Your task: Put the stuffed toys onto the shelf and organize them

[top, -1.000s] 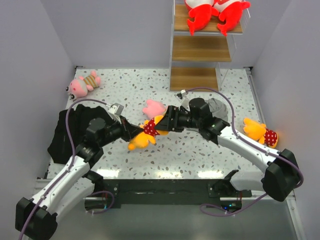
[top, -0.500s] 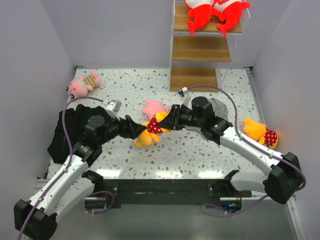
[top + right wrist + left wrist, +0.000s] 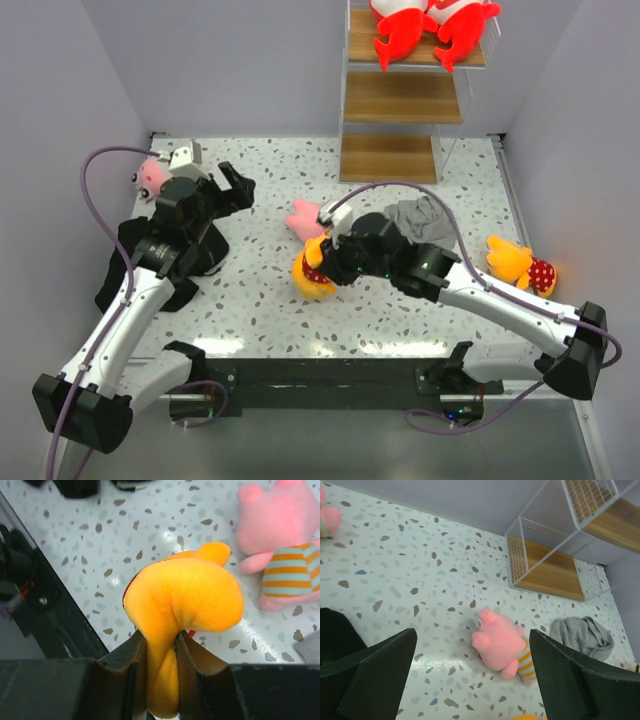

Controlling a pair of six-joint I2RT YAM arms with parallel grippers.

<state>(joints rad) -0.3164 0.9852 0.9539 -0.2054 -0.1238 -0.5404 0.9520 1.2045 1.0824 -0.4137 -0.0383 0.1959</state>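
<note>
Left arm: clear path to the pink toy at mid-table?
Probably yes: the left gripper is open, with bare table up to the pink toy. The right gripper, holding a yellow toy, is close beside.

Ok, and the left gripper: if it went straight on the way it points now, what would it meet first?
Hard to say: the pink toy is framed between the left gripper's open fingers in the wrist view, but depth is unclear, so what it would meet first can't be told.

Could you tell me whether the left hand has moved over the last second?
Yes. The left hand left the yellow toy and swung left and farther back, ending open beside the corner pink toy.
</note>
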